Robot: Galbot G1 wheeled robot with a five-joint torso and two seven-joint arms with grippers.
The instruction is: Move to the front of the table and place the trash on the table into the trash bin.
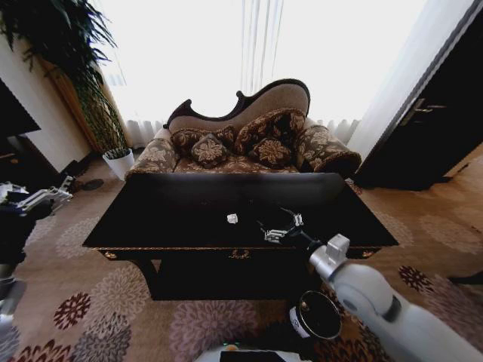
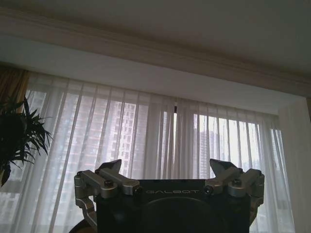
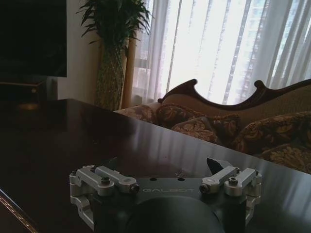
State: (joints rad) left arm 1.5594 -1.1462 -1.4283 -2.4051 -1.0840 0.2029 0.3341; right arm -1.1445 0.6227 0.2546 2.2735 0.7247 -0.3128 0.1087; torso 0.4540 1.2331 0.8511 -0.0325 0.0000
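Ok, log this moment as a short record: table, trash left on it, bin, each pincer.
table: black glossy table in front of the patterned sofa
trash on table: one small white scrap near the middle of the top
trash bin: round dark bin on the carpet, below the table's front right
right pincer: right pincer open, over the tabletop right of the scrap, holding nothing
left pincer: left pincer open, held off the table's left side, pointing up at the curtains
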